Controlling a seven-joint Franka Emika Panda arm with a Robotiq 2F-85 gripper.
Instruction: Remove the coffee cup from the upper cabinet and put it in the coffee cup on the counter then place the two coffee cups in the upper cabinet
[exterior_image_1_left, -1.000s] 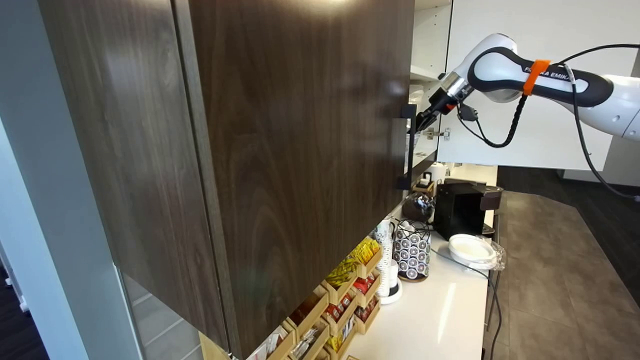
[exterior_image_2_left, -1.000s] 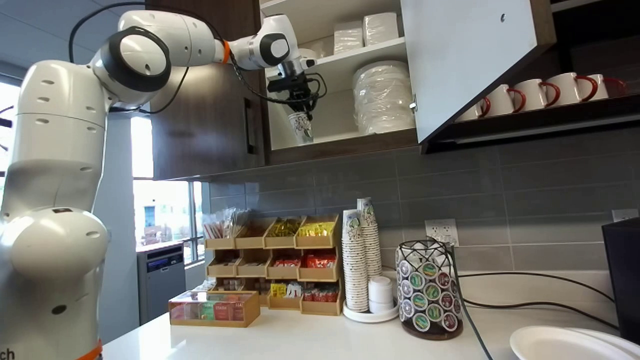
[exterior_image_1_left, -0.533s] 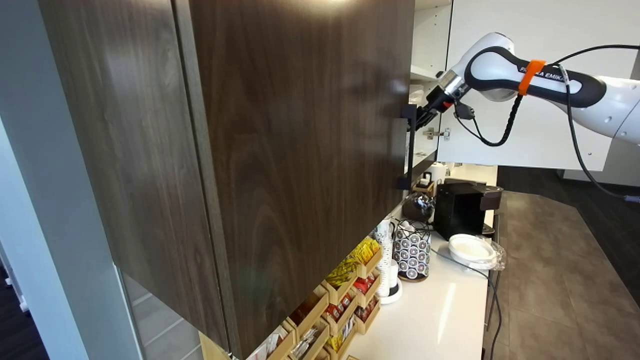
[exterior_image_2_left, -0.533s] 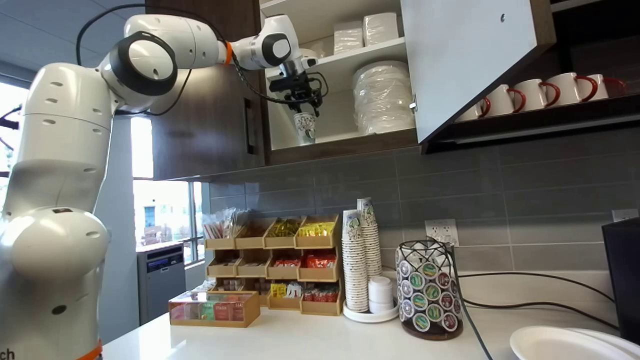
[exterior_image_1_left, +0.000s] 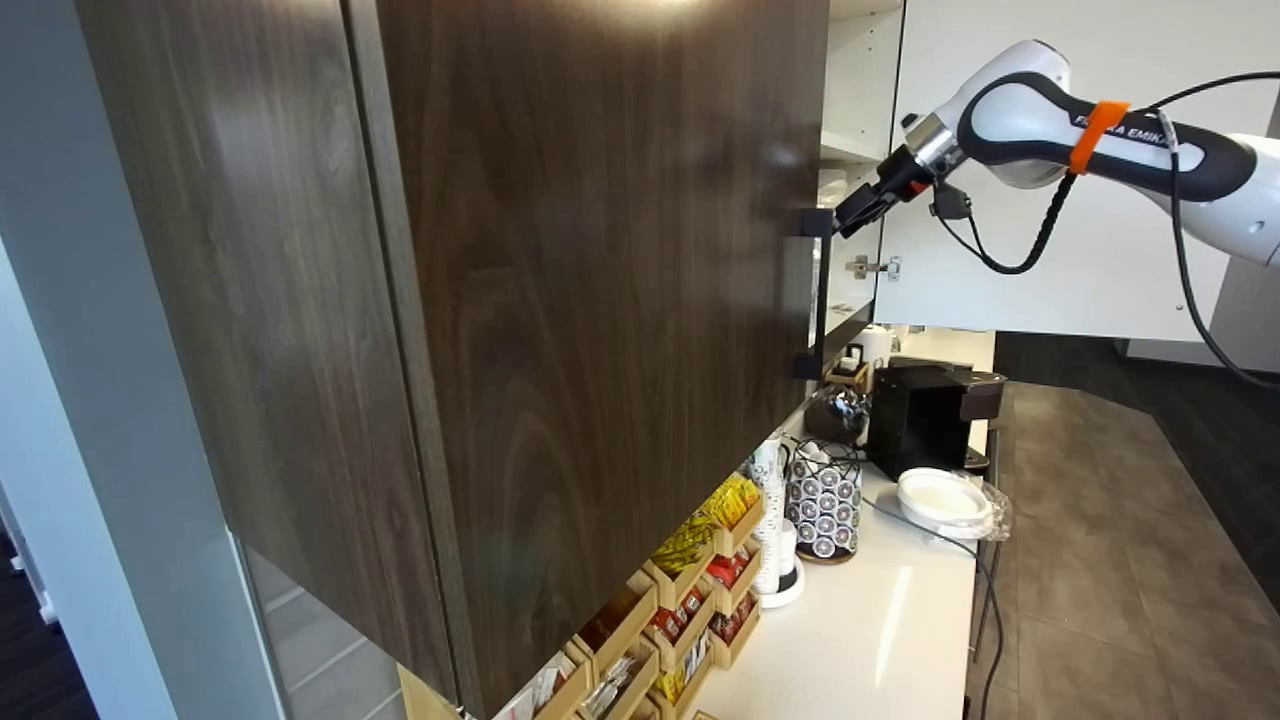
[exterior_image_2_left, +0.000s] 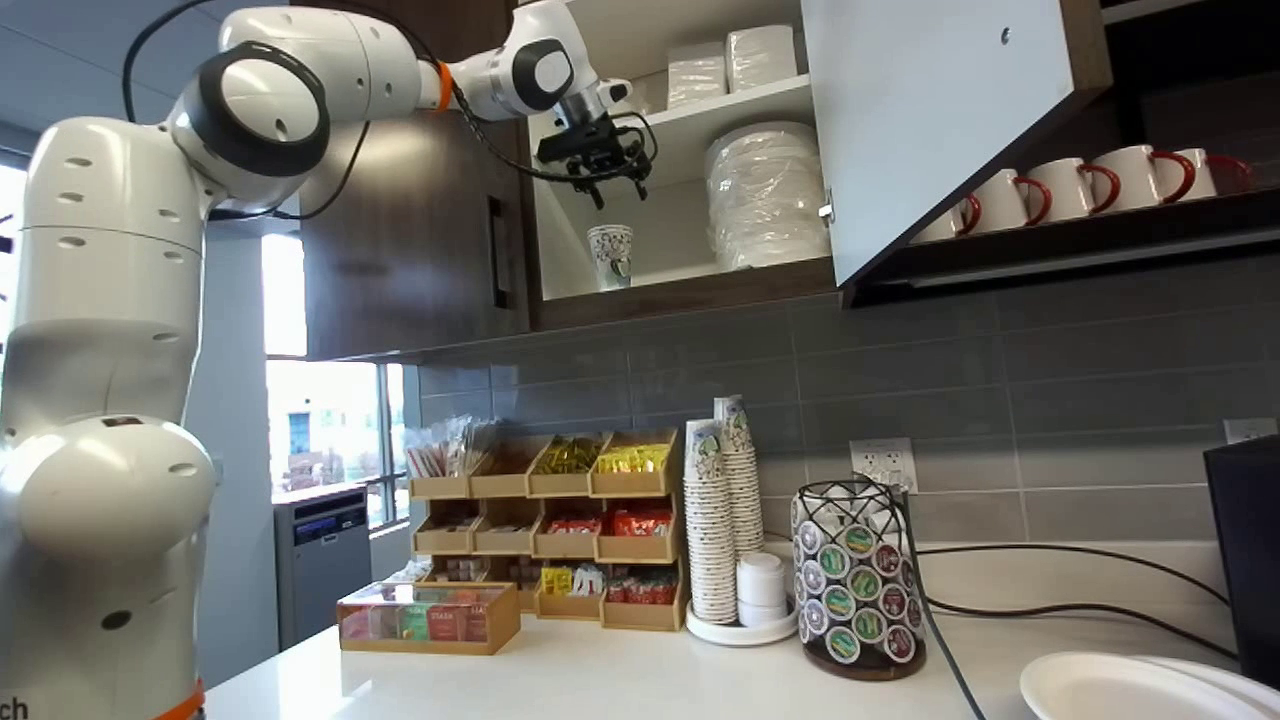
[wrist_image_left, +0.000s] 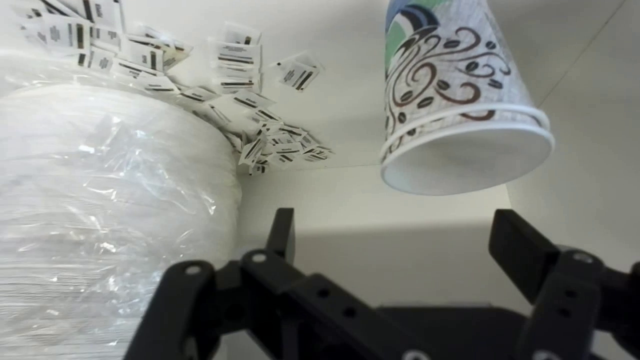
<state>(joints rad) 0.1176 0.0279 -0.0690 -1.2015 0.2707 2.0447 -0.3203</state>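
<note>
Two coffee cups (wrist_image_left: 450, 75), one nested in the other, stand upright on the floor of the upper cabinet (exterior_image_2_left: 665, 230); in the wrist view two white rims show one above the other. The same cups (exterior_image_2_left: 610, 257) are near the cabinet's left side in an exterior view. My gripper (wrist_image_left: 395, 215) is open with nothing between its fingers. It hangs above the cups, apart from them, as an exterior view of the gripper (exterior_image_2_left: 620, 196) shows. In an exterior view the gripper (exterior_image_1_left: 838, 230) sits at the cabinet's mouth, and the cups are hidden there.
Wrapped plates (exterior_image_2_left: 765, 195) stand beside the cups, with loose packets (wrist_image_left: 240, 55) on the cabinet floor. A shelf (exterior_image_2_left: 720, 105) runs above. The open white door (exterior_image_2_left: 930, 110) juts out on one side, a dark door (exterior_image_1_left: 600, 300) on the other. Cup stacks (exterior_image_2_left: 712, 530) stand on the counter below.
The cups were tilted in my grip, then came upright on the cabinet floor. My gripper has opened, let them go, and moved up and back from them.
</note>
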